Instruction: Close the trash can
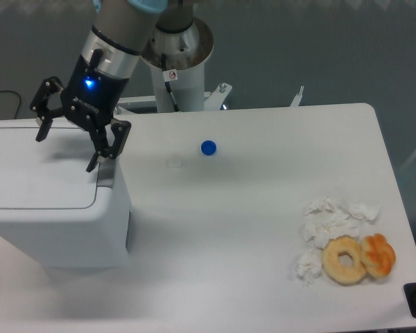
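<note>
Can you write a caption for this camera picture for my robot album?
Open black two-finger gripper above the flat-lidded large white boxy plastic trash can on the white table.

We log a single arm (118, 35) entering from the upper left of the frame: grey cylindrical link, pale blue joint cap at the top edge, then a silver wrist ring. Below it, a black gripper (68, 143) body with white lettering, too small to read, and a lit blue indicator. Two black linkage-style fingers (108, 144) with visible pivots. Upper centre, we note a silver-grey pedestal base (178, 59) on a white column carrying a small red-and-white label.
</note>
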You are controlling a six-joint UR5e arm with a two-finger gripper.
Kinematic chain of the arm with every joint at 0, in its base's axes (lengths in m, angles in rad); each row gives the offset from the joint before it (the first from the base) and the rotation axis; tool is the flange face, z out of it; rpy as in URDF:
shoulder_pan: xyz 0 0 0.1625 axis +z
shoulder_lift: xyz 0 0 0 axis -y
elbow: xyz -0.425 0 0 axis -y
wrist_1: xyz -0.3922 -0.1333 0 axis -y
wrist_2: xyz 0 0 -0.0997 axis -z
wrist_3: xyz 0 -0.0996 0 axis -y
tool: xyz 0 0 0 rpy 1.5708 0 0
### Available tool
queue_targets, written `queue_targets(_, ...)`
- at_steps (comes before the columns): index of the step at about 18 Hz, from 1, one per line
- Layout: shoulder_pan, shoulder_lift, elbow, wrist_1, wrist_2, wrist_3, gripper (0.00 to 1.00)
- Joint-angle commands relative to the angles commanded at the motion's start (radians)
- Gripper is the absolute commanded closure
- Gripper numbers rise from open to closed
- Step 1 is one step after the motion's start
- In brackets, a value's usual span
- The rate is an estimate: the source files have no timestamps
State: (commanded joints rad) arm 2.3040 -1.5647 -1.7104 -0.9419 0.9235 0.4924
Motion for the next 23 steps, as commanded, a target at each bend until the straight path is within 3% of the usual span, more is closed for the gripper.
queue_targets(8, 0.11, -0.008, 0.038, 0.006, 0.005, 0.021, 0.0)
queue_targets(19, 0.284, -0.012, 0.026, -0.002, 0.015, 0.29, 0.0)
queue_targets(23, 0.301, 0.0, -0.005, -0.003, 0.153, 0.405, 0.0)
